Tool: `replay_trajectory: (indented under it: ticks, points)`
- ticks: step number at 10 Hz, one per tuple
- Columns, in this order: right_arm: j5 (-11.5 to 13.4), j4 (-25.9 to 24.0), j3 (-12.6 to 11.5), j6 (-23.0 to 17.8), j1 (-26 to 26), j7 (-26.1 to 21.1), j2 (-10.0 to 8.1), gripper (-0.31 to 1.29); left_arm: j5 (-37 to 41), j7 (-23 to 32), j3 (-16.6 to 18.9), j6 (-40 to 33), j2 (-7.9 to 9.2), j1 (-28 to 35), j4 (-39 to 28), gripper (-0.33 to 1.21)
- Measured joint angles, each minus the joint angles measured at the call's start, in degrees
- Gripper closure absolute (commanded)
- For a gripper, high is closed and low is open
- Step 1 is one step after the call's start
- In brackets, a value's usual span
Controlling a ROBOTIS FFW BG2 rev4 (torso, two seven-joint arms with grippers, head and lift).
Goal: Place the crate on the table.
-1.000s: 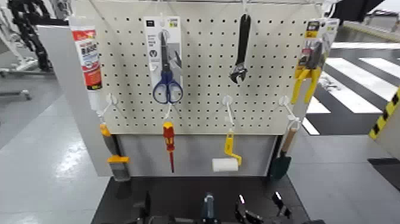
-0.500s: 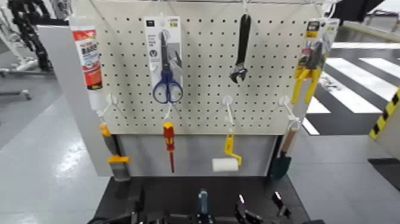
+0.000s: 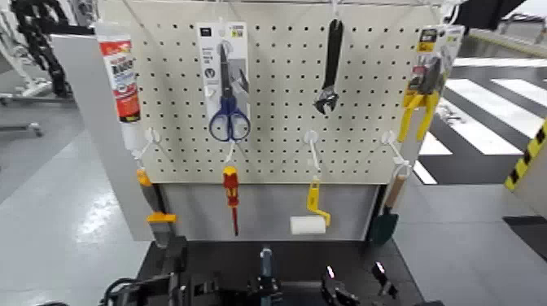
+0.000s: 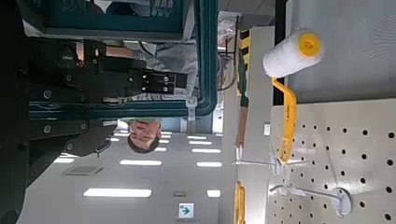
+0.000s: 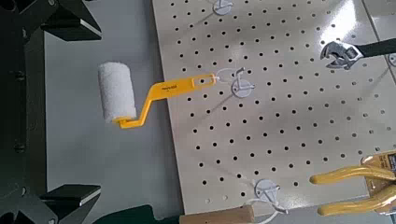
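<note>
Our left gripper (image 4: 159,82) is closed narrow on the crate (image 4: 207,61), at the near edge of the head view, where we see its slim blue-grey upright handle (image 3: 267,262) standing a little left of the middle. Our right gripper (image 3: 356,281) stands wide, its two fingers well apart, to the right of that handle and holding nothing. The crate is over the near part of the black tabletop (image 3: 220,254) (most of it falls below our view, so we cannot tell whether its base touches).

At the far side of the tabletop rises the cream pegboard (image 3: 277,98). Along its lower edge we have, from left to right, an orange-handled scraper (image 3: 161,224), a red and yellow screwdriver (image 3: 232,195), a paint roller (image 3: 308,225) with a yellow frame, and a garden trowel (image 3: 382,226) with a dark green blade. Higher up hang a sealant bottle (image 3: 122,81), blue-handled scissors (image 3: 229,118), an adjustable wrench (image 3: 330,73) and yellow-handled pliers (image 3: 419,102). In the left wrist view we also see a person (image 4: 182,61) beyond the crate (upside down to us).
</note>
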Motion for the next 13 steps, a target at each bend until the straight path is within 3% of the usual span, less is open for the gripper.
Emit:
replay_trajectory:
  ticks: [6, 13]
  points:
    - [-0.1, 0.0, 0.1, -0.1, 0.0, 0.0, 0.0, 0.14, -2.7, -1.2, 0.3, 1.1, 0.21, -5.0, 4.9, 1.19]
    - [-0.3, 0.1, 0.4, -0.3, -0.2, 0.1, 0.0, 0.14, -13.4, -12.7, -3.3, 0.1, -0.47, -13.0, 13.7, 1.19]
